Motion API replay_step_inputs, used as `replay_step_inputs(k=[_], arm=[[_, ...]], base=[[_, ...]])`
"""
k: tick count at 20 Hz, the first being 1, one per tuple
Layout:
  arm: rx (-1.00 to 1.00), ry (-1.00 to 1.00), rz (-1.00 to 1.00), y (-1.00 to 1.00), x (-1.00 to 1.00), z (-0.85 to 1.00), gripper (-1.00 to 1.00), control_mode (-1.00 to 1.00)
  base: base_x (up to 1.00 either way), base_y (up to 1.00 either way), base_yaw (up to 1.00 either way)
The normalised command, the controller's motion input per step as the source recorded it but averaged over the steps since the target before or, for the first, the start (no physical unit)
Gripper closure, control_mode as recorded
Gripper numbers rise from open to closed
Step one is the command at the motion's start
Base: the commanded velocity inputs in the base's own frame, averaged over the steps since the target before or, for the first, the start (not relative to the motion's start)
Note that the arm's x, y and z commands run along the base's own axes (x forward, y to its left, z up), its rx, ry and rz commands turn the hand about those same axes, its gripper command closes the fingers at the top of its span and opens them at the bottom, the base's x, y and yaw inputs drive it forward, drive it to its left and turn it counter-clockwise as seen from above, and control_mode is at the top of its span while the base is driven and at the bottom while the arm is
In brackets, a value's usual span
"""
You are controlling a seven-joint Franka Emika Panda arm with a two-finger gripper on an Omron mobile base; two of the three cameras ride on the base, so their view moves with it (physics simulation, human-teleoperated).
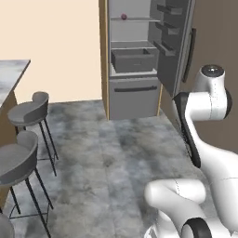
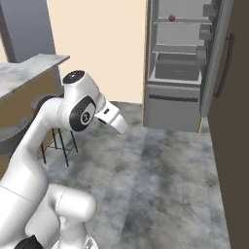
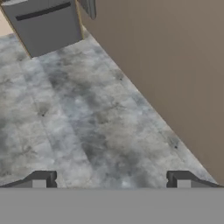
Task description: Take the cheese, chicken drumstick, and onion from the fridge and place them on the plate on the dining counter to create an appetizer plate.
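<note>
The fridge (image 1: 135, 56) stands open across the floor, its door (image 1: 174, 42) swung out to the right. On its upper shelf rests the onion (image 1: 123, 16), a small dark red ball, also visible from the right base view as the onion (image 2: 171, 18). The cheese, the chicken drumstick and the plate are out of view. The dining counter (image 1: 11, 74) runs along the left side. My gripper (image 3: 111, 181) hangs open over the bare floor, well short of the fridge, with nothing between its fingertips (image 3: 41, 179). The fridge's lower drawer (image 3: 43, 24) shows at the top left of the hand view.
Two grey stools (image 1: 30, 111) (image 1: 16, 160) stand by the dining counter. A brown wall panel (image 3: 175, 65) runs close along the right of the hand. Grey mottled floor (image 1: 116, 153) lies open between me and the fridge.
</note>
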Motion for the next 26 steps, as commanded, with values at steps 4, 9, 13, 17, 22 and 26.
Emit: replay_step_inputs(k=[4,9,13,17,22,26], arm=[[0.0,0.0,0.0,0.0,0.0,0.0,-1.0,1.0],[0.0,0.0,0.0,0.0,0.0,0.0,-1.0,1.0],[0.0,0.0,0.0,0.0,0.0,0.0,-1.0,1.0],[0.0,0.0,0.0,0.0,0.0,0.0,-1.0,1.0],[0.0,0.0,0.0,0.0,0.0,0.0,-1.0,1.0],[0.0,0.0,0.0,0.0,0.0,0.0,-1.0,1.0]], base=[[1.0,0.0,-0.11],[1.0,0.0,-0.02],[1.0,-0.07,0.05],[1.0,-0.23,0.14],[1.0,-0.37,0.18],[1.0,-0.57,0.15]])
